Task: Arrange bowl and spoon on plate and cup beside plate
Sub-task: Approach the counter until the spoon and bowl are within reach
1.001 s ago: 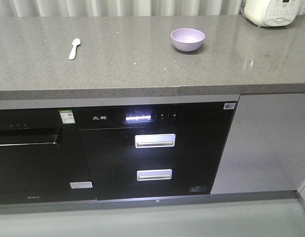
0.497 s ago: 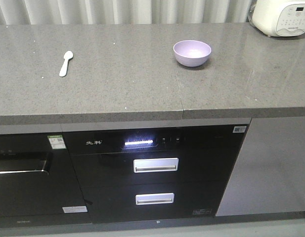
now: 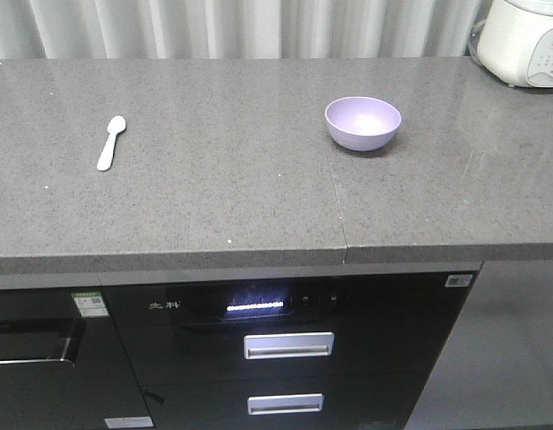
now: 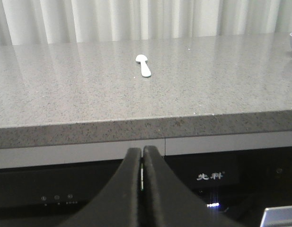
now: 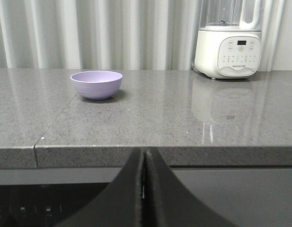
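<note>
Left gripper, right gripper — low before counter, jaws together

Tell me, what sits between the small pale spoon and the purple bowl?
Nothing: in the front view, only bare grey speckled stone countertop separates the small pale mint-green plastic spoon from the round lavender plastic bowl.

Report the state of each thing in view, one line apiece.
bowl: upright, empty, on the counter.
spoon: lying flat on the counter, well apart from the bowl, head toward the curtain.
left end effector: shut, holding nothing.
right end effector: shut, holding nothing.
drawers: both shut.
display strip: lit.
</note>
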